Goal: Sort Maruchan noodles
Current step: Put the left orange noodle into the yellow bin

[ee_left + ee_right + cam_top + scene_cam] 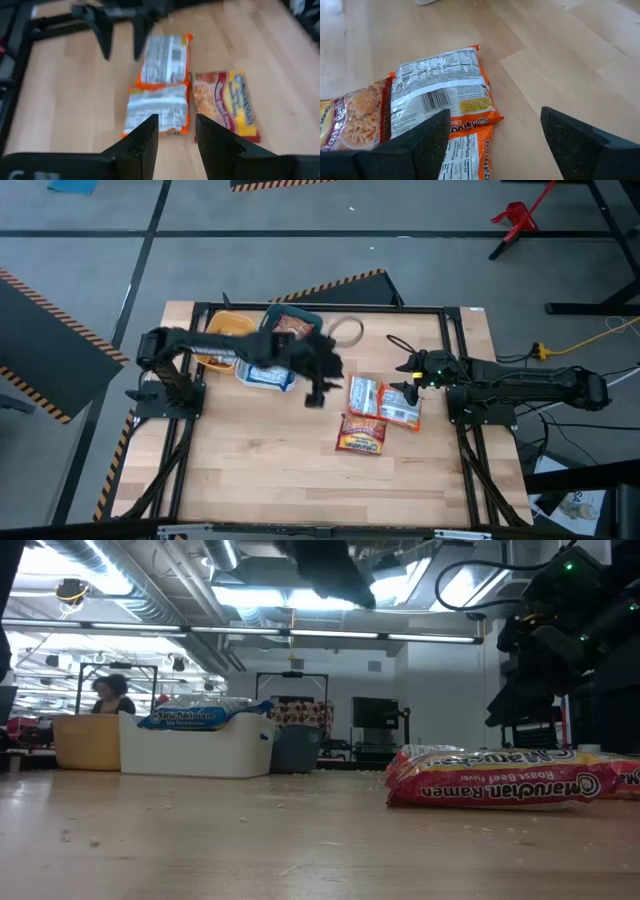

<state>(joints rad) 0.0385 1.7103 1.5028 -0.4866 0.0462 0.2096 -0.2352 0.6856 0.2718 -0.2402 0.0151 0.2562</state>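
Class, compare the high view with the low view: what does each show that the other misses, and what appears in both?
Only the high view shows the yellow bin, the teal bin, and the two orange-edged packets lying separately. Only the low view shows the room behind, with a person, and the print "Maruchan Ramen Roast Beef Flavor". Both show the white bin holding a blue packet, the red packet, and both tools.
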